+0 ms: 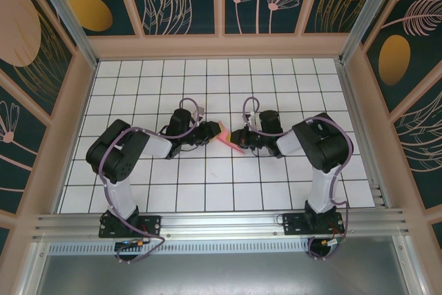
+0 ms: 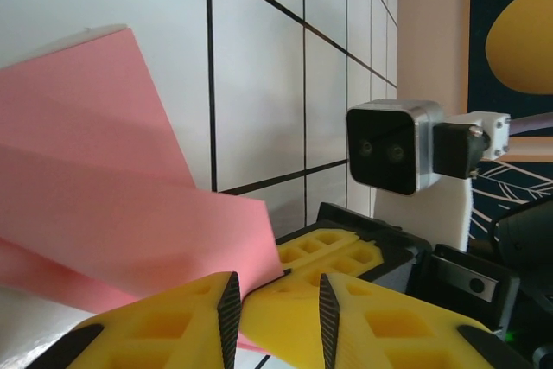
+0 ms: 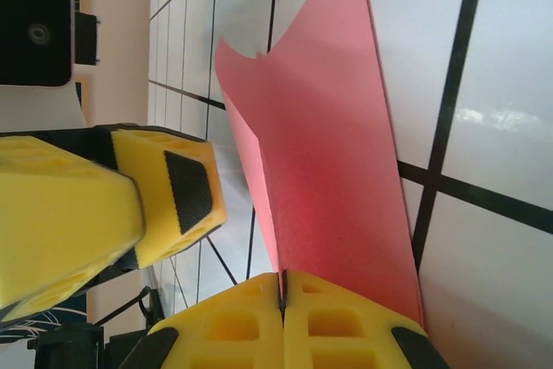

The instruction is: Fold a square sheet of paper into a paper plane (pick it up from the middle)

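Note:
The salmon-pink sheet of paper [image 1: 226, 135] is folded into creased layers and hangs between my two grippers above the table's middle. My right gripper [image 3: 282, 287] is shut on its folded edge, and the paper [image 3: 337, 170] stands up from the jaws with its flaps spread. My left gripper [image 2: 276, 300] is open, its pads apart, right in front of the right gripper [image 2: 333, 252]. The paper [image 2: 104, 205] lies beside and behind its left finger. One left finger [image 3: 186, 192] stands a little apart from the paper. I cannot tell if the shape is a paper plane.
The white gridded table [image 1: 207, 177] lies under both arms. Wooden walls [image 1: 214, 46] close in the back and sides. An aluminium rail [image 1: 221, 222] runs along the near edge by the arm bases. The right wrist camera [image 2: 389, 149] faces the left one at close range.

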Robot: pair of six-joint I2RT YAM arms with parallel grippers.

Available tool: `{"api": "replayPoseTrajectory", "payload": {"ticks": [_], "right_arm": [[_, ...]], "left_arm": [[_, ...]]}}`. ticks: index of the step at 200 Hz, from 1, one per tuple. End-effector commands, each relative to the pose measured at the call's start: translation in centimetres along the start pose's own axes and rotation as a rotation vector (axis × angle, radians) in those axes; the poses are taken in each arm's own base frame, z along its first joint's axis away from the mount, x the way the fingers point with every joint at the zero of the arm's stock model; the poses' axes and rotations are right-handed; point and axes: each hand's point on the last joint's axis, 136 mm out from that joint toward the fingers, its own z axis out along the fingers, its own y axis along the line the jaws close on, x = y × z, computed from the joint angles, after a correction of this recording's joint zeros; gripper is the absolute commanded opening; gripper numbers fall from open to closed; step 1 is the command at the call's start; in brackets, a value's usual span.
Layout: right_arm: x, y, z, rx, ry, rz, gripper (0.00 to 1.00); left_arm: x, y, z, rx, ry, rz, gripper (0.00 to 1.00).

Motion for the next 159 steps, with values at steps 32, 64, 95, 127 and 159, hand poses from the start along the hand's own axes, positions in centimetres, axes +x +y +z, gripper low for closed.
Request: {"api": "replayPoseTrajectory", "payload": {"ticks": [32, 64, 95, 127, 159], "right_arm": [[0.3, -0.8, 0.3, 0.006, 0.037, 0.046, 0.00], [0.6, -1.4, 0.4, 0.025, 0.048, 0.054, 0.00], [0.5, -1.7, 0.5, 0.038, 0.051, 0.059, 0.00], [0.7, -2.1, 0.6, 0.050, 0.061, 0.066, 0.00], [0.9, -2.4, 0.6, 0.058, 0.069, 0.068, 0.00]], "left_arm": [[0.1, -0.8, 0.7, 0.038, 0.019, 0.045, 0.33], [0.4, -0.3, 1.0, 0.029, 0.031, 0.038, 0.32], [0.4, 0.6, 1.2, -0.007, 0.026, 0.021, 0.31], [0.2, 1.4, 1.3, -0.034, 0.014, 0.003, 0.29], [0.2, 2.4, 1.5, -0.066, 0.009, -0.012, 0.27]]}}
